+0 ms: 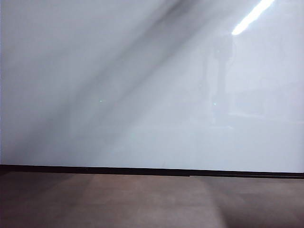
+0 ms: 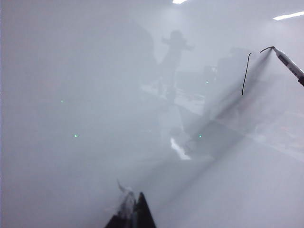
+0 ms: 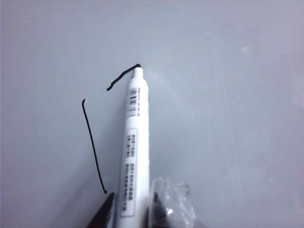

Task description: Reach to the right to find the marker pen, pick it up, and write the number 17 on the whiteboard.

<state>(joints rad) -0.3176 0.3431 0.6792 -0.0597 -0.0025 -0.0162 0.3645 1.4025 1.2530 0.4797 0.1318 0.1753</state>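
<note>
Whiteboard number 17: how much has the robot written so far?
The 1 is done on the whiteboard. The right gripper holds the marker pen, tip at the end of the 7's top bar. The 7's downstroke is left. The left gripper waits, shut.

Right gripper (image 3: 129, 209): my fingers are closed on the marker pen (image 3: 133, 142), one dark finger on each side of its white barrel; the pen points straight out ahead of the wrist.
Right gripper contact: the pen tip touches the whiteboard (image 3: 228, 118).
Left gripper (image 2: 133, 216): only my dark fingertips show, close together and pointed at the board, nothing between them.
Arms in exterior view: neither is visible.
</note>
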